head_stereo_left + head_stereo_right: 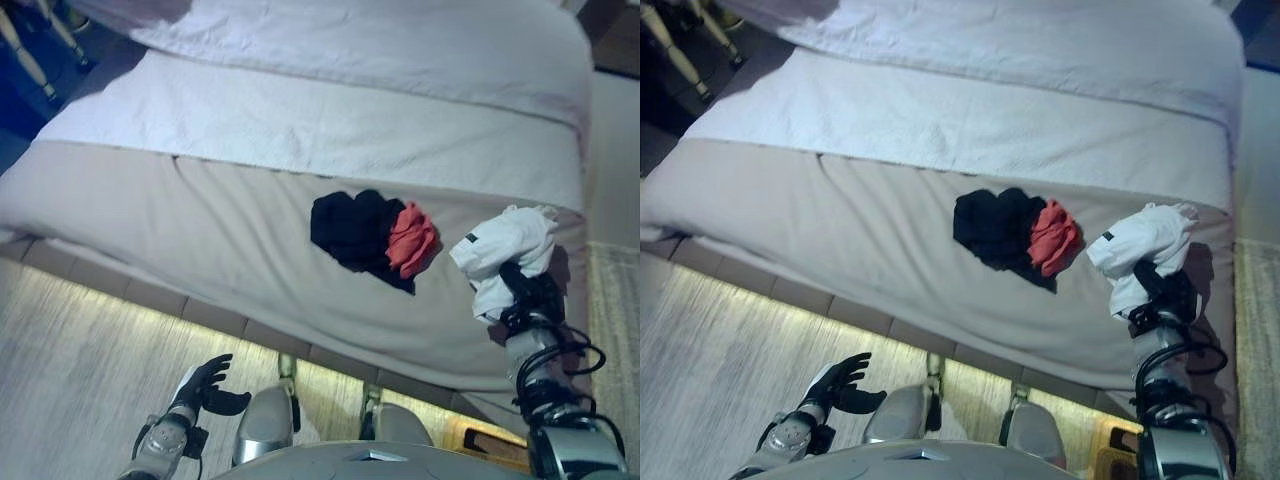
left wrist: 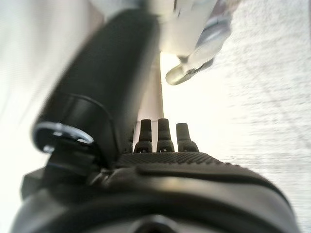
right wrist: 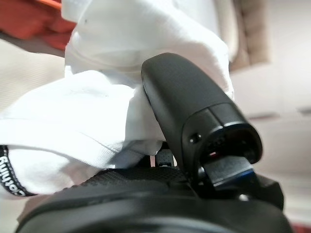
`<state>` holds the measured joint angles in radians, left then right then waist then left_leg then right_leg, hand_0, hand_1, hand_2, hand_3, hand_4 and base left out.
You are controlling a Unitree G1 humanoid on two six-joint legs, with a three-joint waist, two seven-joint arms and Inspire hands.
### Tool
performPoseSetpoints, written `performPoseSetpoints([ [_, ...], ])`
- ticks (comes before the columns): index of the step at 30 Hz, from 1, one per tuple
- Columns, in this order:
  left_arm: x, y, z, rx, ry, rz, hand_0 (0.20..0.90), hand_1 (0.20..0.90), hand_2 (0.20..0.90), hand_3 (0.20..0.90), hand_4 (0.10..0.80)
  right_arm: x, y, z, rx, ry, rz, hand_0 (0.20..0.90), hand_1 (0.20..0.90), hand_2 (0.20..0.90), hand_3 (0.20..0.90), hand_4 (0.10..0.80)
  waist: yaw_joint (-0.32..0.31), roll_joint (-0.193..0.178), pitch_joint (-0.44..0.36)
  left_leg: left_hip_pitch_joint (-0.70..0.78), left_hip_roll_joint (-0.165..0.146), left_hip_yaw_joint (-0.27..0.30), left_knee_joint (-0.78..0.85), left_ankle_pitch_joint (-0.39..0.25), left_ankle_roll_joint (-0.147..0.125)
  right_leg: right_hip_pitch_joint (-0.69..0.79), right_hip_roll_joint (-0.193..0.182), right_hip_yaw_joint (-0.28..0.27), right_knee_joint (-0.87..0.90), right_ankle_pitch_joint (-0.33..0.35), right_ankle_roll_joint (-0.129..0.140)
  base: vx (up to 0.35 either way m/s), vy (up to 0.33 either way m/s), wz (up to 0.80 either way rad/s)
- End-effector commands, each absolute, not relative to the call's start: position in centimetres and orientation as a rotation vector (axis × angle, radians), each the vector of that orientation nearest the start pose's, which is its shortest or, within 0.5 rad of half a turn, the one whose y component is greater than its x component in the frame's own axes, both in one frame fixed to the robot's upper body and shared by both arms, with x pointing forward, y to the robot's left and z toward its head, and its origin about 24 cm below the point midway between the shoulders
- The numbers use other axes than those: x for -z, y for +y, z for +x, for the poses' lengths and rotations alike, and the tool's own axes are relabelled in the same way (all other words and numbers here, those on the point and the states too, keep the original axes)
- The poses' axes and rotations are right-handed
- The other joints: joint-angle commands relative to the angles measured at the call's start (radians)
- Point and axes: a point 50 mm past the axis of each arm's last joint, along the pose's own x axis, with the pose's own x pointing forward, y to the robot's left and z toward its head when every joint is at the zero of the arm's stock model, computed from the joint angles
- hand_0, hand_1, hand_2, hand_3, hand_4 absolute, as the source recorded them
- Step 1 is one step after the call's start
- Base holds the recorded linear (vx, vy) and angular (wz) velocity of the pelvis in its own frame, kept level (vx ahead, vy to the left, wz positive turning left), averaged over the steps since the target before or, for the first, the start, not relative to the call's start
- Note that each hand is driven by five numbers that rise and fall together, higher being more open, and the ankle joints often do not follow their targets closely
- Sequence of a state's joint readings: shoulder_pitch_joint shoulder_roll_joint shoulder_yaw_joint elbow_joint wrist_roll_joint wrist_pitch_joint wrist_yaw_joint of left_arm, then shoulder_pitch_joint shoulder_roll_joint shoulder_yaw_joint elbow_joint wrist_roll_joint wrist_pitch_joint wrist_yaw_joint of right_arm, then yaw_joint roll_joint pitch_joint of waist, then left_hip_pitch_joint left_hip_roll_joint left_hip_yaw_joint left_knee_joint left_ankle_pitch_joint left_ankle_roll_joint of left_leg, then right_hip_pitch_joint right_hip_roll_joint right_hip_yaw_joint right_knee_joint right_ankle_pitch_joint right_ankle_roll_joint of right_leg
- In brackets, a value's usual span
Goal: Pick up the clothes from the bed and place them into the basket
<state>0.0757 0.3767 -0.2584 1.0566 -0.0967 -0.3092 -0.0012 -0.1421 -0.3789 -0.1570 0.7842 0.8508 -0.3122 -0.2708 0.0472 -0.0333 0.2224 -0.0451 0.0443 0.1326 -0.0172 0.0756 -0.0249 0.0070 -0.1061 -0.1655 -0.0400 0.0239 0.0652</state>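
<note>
A wide bed [image 1: 250, 210] with a beige cover fills most of the scene, seen from above by the robot standing at its foot. The robot's right hand [image 1: 530, 290] is raised above the bed's right side with its fingers and thumb clamped on a bunched white garment [image 1: 505, 250]. The right wrist view shows the cloth [image 3: 121, 97] pressed between the thumb and the palm, a firm pinch that probably keeps the loose fabric from slipping while it is carried.

Near the middle of the bed, well apart from that hand, a black garment [image 1: 350, 228] lies crumpled with a red garment [image 1: 411, 240] touching its right edge. Both are yet to be collected.

The left hand [image 1: 205, 385] hangs low over the pale rug beside the bed, fingers loosely spread and empty, seemingly held clear of the work.

A wooden object [image 1: 490, 440] shows at the lower right, below the right arm; it may be the basket, but too little is visible to tell.
</note>
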Motion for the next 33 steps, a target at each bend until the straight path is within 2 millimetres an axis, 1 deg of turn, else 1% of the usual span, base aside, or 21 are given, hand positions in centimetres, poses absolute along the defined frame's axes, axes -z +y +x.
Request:
performPoseSetpoints([
  [1,13.5,23.5,11.8,0.074,0.806,0.327,0.900,0.900,0.900,0.900,0.800,-0.8,-34.7,21.4,0.958,-0.079,0.327,0.300,0.300,0.300,0.200,0.100,-0.041,0.023,-0.088,0.018,0.011,-0.005,-0.023,-0.049,-0.029,-0.030,0.035,0.013,0.031,-0.003,0.012,0.000,0.132,-0.20],
  [3,13.5,23.2,11.8,0.069,0.804,0.317,0.900,0.900,0.900,0.900,0.800,0.2,-33.9,20.6,0.994,-0.060,0.341,0.300,0.300,0.300,0.200,0.100,-0.056,0.023,-0.097,0.041,0.006,0.004,-0.029,-0.058,-0.022,-0.019,0.039,0.031,0.022,0.003,0.014,-0.053,0.135,-0.23],
  [4,13.5,22.9,12.0,0.055,0.798,0.303,0.900,0.900,0.900,0.900,0.800,1.4,-33.1,19.7,1.040,-0.030,0.372,0.300,0.300,0.300,0.200,0.100,-0.069,0.020,-0.101,0.051,0.001,0.004,-0.015,-0.073,-0.016,-0.014,0.039,0.047,0.030,0.000,0.011,-0.082,0.187,-0.24],
  [5,13.6,22.6,12.1,0.060,0.795,0.297,0.900,0.900,0.900,0.900,0.800,2.5,-32.4,18.9,1.065,0.009,0.385,0.300,0.300,0.300,0.200,0.100,-0.073,0.014,-0.104,0.052,-0.004,-0.015,0.008,-0.085,-0.014,-0.008,0.036,0.060,0.036,0.001,0.011,-0.056,0.173,-0.27],
  [8,14.0,21.8,11.4,0.020,0.814,0.249,0.900,0.900,0.900,0.900,0.800,4.2,-30.7,19.0,1.040,0.122,0.360,0.300,0.300,0.300,0.200,0.100,-0.038,-0.004,-0.115,0.057,-0.060,-0.222,0.070,-0.135,0.017,0.007,0.035,0.146,0.036,0.008,0.008,0.019,0.160,-0.49],
  [10,14.2,21.5,11.2,0.027,0.818,0.243,0.900,0.900,0.900,0.900,0.800,5.1,-30.5,18.9,1.046,0.178,0.351,0.300,0.300,0.300,0.200,0.100,-0.016,-0.006,-0.116,0.058,-0.096,-0.300,0.086,-0.144,0.035,0.013,0.031,0.189,0.034,0.020,0.012,-0.068,0.160,-1.29],
  [11,14.2,21.4,11.2,0.035,0.816,0.244,0.900,0.900,0.900,0.900,0.800,5.7,-30.5,18.6,1.065,0.213,0.353,0.300,0.300,0.300,0.200,0.100,-0.010,-0.001,-0.117,0.066,-0.107,-0.308,0.084,-0.151,0.046,0.016,0.027,0.205,0.035,0.023,0.017,-0.138,0.219,-1.76],
  [14,14.0,21.5,12.0,0.091,0.806,0.281,0.900,0.900,0.900,0.900,0.800,7.3,-30.8,17.0,1.180,0.264,0.398,0.300,0.300,0.300,0.200,0.100,-0.019,0.020,-0.119,0.107,-0.093,-0.272,0.025,-0.142,0.057,0.010,0.005,0.209,0.052,0.032,0.044,-0.127,0.231,-1.18],
  [17,13.9,22.4,12.7,0.119,0.826,0.338,0.900,0.900,0.900,0.900,0.800,8.5,-30.7,15.3,1.224,0.308,0.411,0.300,0.300,0.300,0.200,0.100,-0.042,0.028,-0.109,0.132,-0.106,-0.264,-0.010,-0.141,0.070,-0.044,-0.051,0.224,0.081,0.104,0.098,-0.119,0.185,-0.43],
  [18,13.9,23.0,12.6,0.105,0.845,0.356,0.900,0.900,0.900,0.900,0.800,8.7,-30.8,14.8,1.240,0.324,0.412,0.300,0.300,0.300,0.200,0.100,-0.049,0.027,-0.103,0.144,-0.118,-0.255,-0.035,-0.138,0.071,-0.080,-0.092,0.197,0.088,0.172,0.119,-0.140,0.165,-0.29],
  [19,13.9,23.3,12.4,0.090,0.858,0.357,0.900,0.900,0.900,0.900,0.800,8.8,-30.8,14.7,1.240,0.334,0.414,0.300,0.300,0.300,0.200,0.100,-0.049,0.029,-0.101,0.152,-0.121,-0.242,-0.049,-0.135,0.069,-0.096,-0.104,0.161,0.096,0.185,0.123,-0.149,0.185,-0.34],
  [21,14.0,24.0,11.8,0.078,0.883,0.368,0.900,0.900,0.900,0.900,0.800,9.1,-30.8,14.5,1.237,0.366,0.424,0.300,0.300,0.300,0.200,0.100,-0.032,0.037,-0.102,0.167,-0.123,-0.181,-0.070,-0.144,0.068,-0.125,-0.112,0.030,0.162,0.198,0.132,-0.215,0.175,-0.70],
  [22,14.0,24.2,11.6,0.087,0.891,0.380,0.900,0.900,0.900,0.900,0.800,9.3,-30.8,14.6,1.224,0.387,0.421,0.300,0.300,0.300,0.200,0.100,-0.020,0.044,-0.104,0.158,-0.125,-0.154,-0.070,-0.138,0.072,-0.133,-0.113,-0.018,0.206,0.187,0.126,-0.281,0.148,-1.31],
  [25,14.0,24.5,11.6,0.081,0.900,0.380,0.900,0.900,0.900,0.900,0.800,9.7,-30.9,14.5,1.203,0.423,0.405,0.300,0.300,0.300,0.200,0.100,0.011,0.065,-0.120,0.130,-0.121,-0.115,-0.070,-0.120,0.084,-0.122,-0.088,-0.068,0.309,0.103,0.096,-0.249,0.088,-1.16],
  [26,14.0,24.5,11.6,0.051,0.903,0.357,0.900,0.900,0.900,0.900,0.800,9.6,-30.8,14.9,1.177,0.439,0.366,0.300,0.300,0.300,0.200,0.100,0.041,0.075,-0.135,0.111,-0.111,-0.081,-0.070,-0.110,0.086,-0.087,-0.092,-0.135,0.345,0.056,0.073,-0.245,-0.003,-0.72],
  [27,14.0,24.5,11.8,0.031,0.905,0.335,0.900,0.900,0.900,0.900,0.800,9.6,-30.6,15.4,1.156,0.447,0.344,0.300,0.300,0.300,0.200,0.100,0.069,0.079,-0.150,0.096,-0.100,-0.045,-0.070,-0.107,0.088,-0.046,-0.115,-0.202,0.350,0.041,0.063,-0.221,-0.052,-0.96],
  [29,14.1,24.1,11.9,0.047,0.906,0.333,0.900,0.900,0.900,0.900,0.800,9.6,-29.9,16.0,1.128,0.456,0.329,0.300,0.300,0.300,0.200,0.100,0.103,0.072,-0.168,0.091,-0.084,0.000,-0.070,-0.127,0.083,0.016,-0.144,-0.256,0.337,0.002,0.077,-0.148,-0.112,-1.37],
  [30,14.1,24.0,11.9,0.053,0.902,0.334,0.900,0.900,0.900,0.900,0.800,9.7,-29.5,16.4,1.107,0.462,0.321,0.300,0.300,0.300,0.200,0.100,0.119,0.067,-0.167,0.085,-0.075,0.040,-0.069,-0.113,0.082,0.042,-0.144,-0.290,0.309,-0.004,0.068,-0.160,-0.102,-1.30],
  [31,14.1,23.9,12.0,0.057,0.898,0.334,0.900,0.900,0.900,0.900,0.800,9.7,-29.3,16.6,1.100,0.464,0.319,0.300,0.300,0.300,0.200,0.100,0.125,0.064,-0.168,0.084,-0.071,0.051,-0.069,-0.111,0.080,0.055,-0.140,-0.299,0.295,-0.012,0.068,-0.201,-0.263,-1.09],
  [32,14.0,23.5,12.2,0.059,0.879,0.331,0.900,0.900,0.900,0.900,0.800,9.8,-28.4,17.0,1.066,0.470,0.311,0.300,0.300,0.300,0.200,0.100,0.141,0.044,-0.172,0.069,-0.052,0.096,-0.062,-0.094,0.056,0.118,-0.096,-0.311,0.140,-0.045,0.073,-0.132,-0.320,-0.83],
  [33,14.0,23.4,12.4,0.054,0.868,0.329,0.900,0.900,0.900,0.900,0.800,9.9,-28.1,17.1,1.054,0.474,0.314,0.300,0.300,0.300,0.200,0.100,0.142,0.038,-0.171,0.062,-0.039,0.108,-0.060,-0.082,0.044,0.130,-0.077,-0.299,0.092,-0.045,0.073,-0.139,-0.385,-0.98],
])
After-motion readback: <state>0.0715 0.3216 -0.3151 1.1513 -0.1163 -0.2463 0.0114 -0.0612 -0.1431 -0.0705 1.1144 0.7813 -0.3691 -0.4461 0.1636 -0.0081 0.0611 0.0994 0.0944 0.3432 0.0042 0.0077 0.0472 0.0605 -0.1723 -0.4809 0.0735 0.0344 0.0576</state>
